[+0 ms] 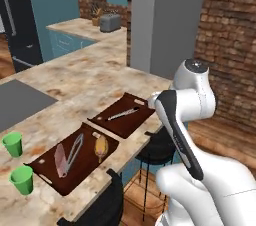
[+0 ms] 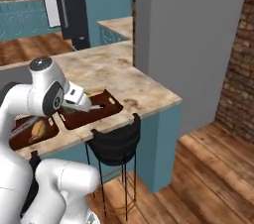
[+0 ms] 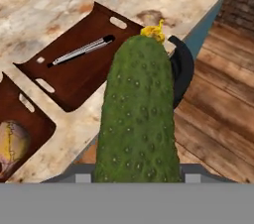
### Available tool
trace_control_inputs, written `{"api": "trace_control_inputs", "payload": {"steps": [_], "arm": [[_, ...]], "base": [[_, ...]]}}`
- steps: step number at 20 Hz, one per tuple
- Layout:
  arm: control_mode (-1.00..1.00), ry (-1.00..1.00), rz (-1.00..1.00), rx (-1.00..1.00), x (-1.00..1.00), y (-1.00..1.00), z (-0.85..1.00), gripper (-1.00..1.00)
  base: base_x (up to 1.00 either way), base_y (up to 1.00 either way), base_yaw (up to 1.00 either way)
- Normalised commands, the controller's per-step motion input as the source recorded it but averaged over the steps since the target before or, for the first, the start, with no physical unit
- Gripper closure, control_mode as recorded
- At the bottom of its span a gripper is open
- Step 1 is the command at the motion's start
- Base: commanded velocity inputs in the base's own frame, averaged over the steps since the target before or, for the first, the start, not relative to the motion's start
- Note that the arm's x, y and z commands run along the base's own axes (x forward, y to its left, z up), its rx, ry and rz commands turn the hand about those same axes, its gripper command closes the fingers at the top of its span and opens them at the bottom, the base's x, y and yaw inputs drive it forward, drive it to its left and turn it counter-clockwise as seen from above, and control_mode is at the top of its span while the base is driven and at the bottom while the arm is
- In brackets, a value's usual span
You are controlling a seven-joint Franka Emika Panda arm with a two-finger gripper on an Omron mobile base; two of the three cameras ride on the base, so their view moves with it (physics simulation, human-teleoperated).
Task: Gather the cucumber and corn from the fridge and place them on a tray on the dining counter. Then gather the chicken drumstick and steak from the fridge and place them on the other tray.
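The long beige, brown-mottled stone dining counter (image 1: 85, 77) is seen bearing two dark brown rectangular trays. On the nearer-edge tray (image 3: 84, 72) a slim silver-and-black utensil (image 3: 82, 50) is laid. The dark green bumpy cucumber (image 3: 138, 119) is held upright between the jaws of the gripper (image 3: 136, 176), partly closed on it, above the counter's edge. No writing can be read.

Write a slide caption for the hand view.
Gripper holds the cucumber above the counter edge, near a brown tray with a utensil.
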Motion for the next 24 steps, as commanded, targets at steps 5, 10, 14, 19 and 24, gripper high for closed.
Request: {"api": "trace_control_inputs", "payload": {"steps": [5, 10, 14, 19, 24], "arm": [[1.0, 0.0, 0.0, 0.0, 0.0, 0.0, 0.0, 1.0], [1.0, 0.0, 0.0, 0.0, 0.0, 0.0, 0.0, 1.0], [1.0, 0.0, 0.0, 0.0, 0.0, 0.0, 0.0, 1.0], [1.0, 0.0, 0.0, 0.0, 0.0, 0.0, 0.0, 1.0], [-1.0, 0.05, 0.0, 0.0, 0.05, 0.09, -0.07, 1.0]], "base": [[0.64, -0.19, 0.52], [0.94, -0.3, 0.3], [0.11, 0.0, 0.03], [0.0, 0.0, 0.0], [0.01, 0.07, 0.0]]}}
